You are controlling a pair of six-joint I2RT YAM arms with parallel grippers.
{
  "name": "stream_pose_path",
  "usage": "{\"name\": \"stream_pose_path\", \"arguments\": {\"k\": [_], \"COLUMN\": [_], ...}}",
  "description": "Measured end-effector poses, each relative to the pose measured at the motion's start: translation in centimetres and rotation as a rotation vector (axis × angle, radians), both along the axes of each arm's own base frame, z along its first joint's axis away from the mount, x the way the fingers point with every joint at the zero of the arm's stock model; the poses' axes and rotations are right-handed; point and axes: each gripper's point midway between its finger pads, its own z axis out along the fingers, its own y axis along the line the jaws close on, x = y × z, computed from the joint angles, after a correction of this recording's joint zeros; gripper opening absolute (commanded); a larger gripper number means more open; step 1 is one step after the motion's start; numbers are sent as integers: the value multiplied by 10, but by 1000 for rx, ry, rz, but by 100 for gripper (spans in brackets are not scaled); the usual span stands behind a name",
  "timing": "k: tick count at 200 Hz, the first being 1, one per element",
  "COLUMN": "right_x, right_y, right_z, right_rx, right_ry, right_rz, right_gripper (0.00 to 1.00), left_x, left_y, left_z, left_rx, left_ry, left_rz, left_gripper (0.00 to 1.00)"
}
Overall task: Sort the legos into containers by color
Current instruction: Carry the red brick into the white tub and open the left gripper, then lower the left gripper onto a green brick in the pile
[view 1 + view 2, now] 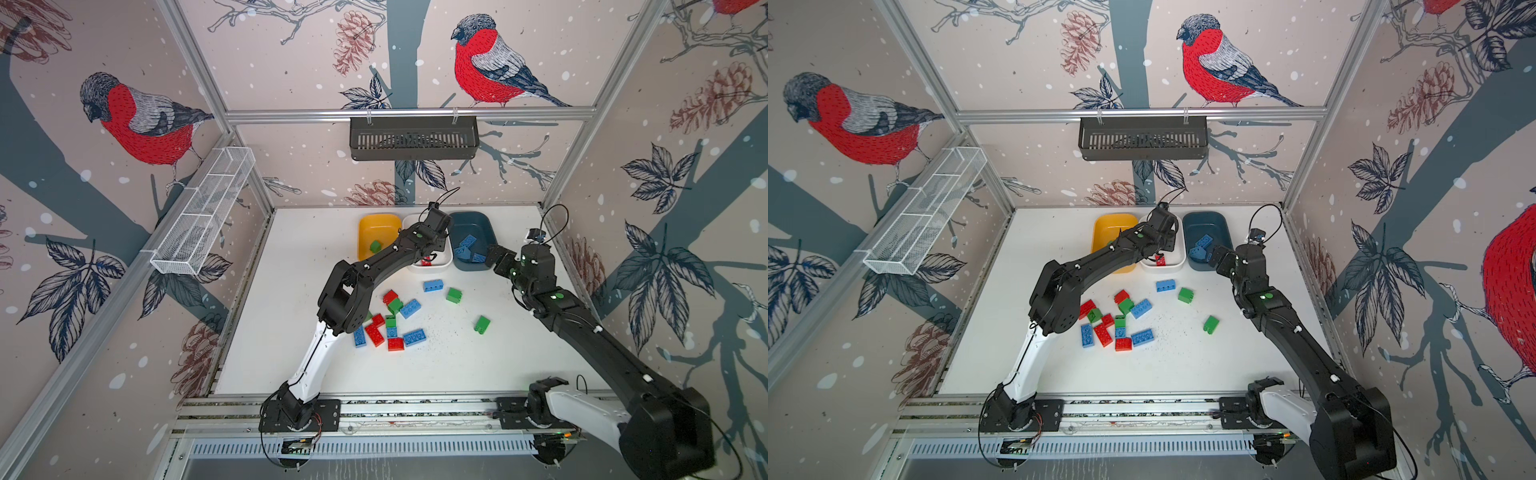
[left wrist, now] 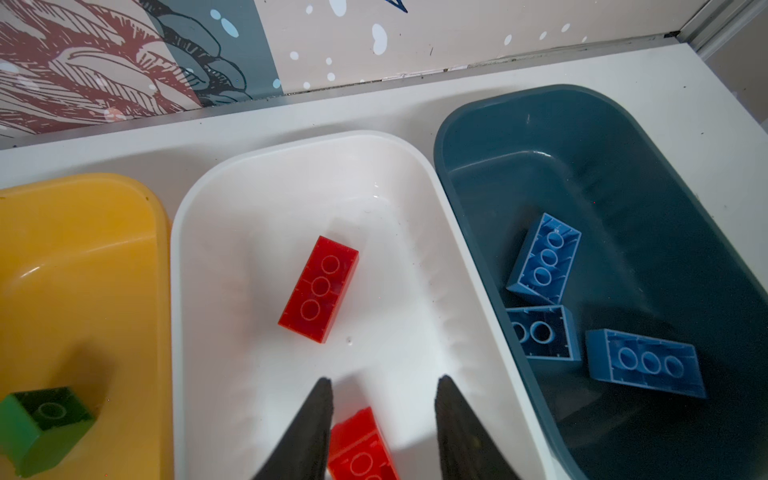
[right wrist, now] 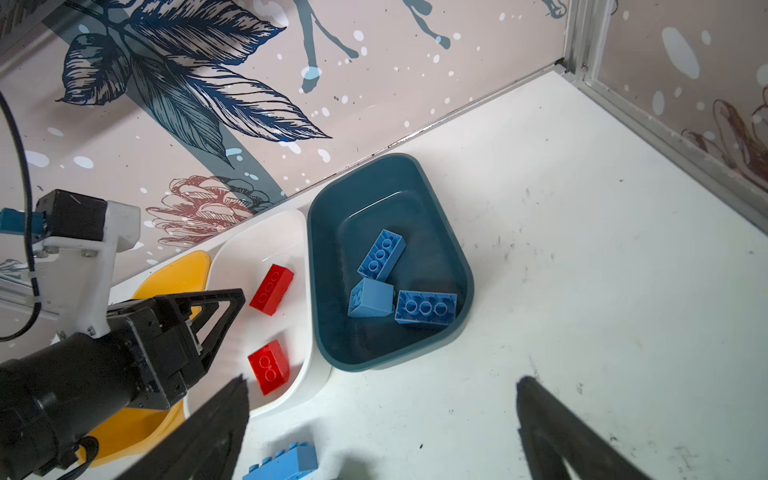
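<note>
Three containers stand in a row at the back: a yellow one (image 1: 376,222) holding a green lego (image 2: 41,419), a white one (image 2: 291,174) and a teal one (image 2: 582,145) with three blue legos (image 2: 544,257). My left gripper (image 2: 384,380) hangs open over the white container. Below it a red lego (image 2: 359,449) lies beside one finger, clear of the other. A second red lego (image 2: 319,289) lies farther back in that container. My right gripper (image 3: 382,382) stands wide open and empty over the table in front of the teal container, near a loose blue lego (image 3: 286,461).
Several red, blue and green legos (image 1: 390,324) lie heaped mid-table, with a blue one (image 1: 433,285) and two green ones (image 1: 454,295) (image 1: 482,324) apart to the right. A black slotted basket (image 1: 413,137) hangs on the back wall. A white wire rack (image 1: 203,212) hangs on the left wall.
</note>
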Motion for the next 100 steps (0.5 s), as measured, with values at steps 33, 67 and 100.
{"name": "stream_pose_path", "arguments": {"k": [33, 67, 100], "right_x": [2, 1, 0], "right_y": [8, 27, 50], "right_z": [-11, -22, -31], "right_rx": [7, 15, 28], "right_ry": [34, 63, 89], "right_rz": [34, 89, 145], "right_gripper": [99, 100, 99], "left_x": [-12, -33, -50], "left_y": [10, 29, 45], "left_z": [10, 10, 14], "left_rx": [8, 29, 26], "left_ry": [1, 17, 19], "left_rz": [-7, -12, -10], "left_gripper": [65, 74, 81]}}
